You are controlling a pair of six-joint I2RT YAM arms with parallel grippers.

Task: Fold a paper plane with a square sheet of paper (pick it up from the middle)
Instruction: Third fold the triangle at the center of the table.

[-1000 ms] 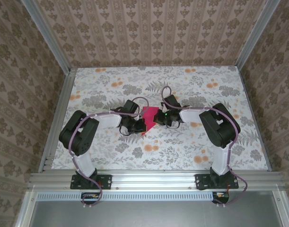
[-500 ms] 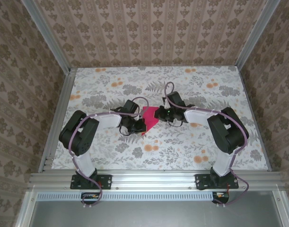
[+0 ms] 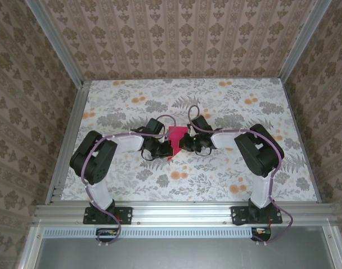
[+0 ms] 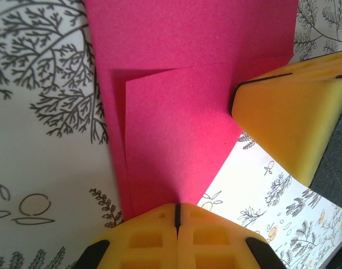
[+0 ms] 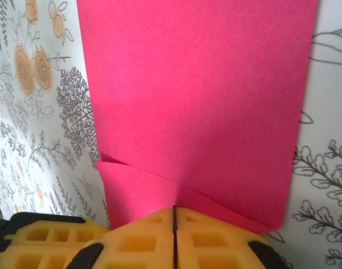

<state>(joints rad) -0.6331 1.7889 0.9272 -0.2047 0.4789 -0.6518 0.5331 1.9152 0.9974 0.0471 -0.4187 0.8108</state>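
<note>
The magenta-pink sheet of paper (image 3: 175,139) sits mid-table, folded into overlapping layers and narrowing toward its near end. My left gripper (image 3: 163,147) is at its left side, shut on the paper's edge (image 4: 176,208). A diagonal folded flap (image 4: 176,129) lies in front of it. My right gripper (image 3: 186,143) comes in from the right and is shut on the opposite edge (image 5: 174,208), where a folded layer (image 5: 143,190) overlaps the broad panel (image 5: 198,95). Each wrist view also catches the other gripper's yellow fingers (image 4: 291,112) (image 5: 45,241).
The table (image 3: 226,106) has a floral cloth and is bounded by aluminium rails (image 3: 70,140) and patterned walls. Both arms bend inward, elbows out toward the side rails.
The right arm swung outward and a little farther back, then came in again; its gripper now sits lower on the paper's right edge. The left arm has not moved.
</note>
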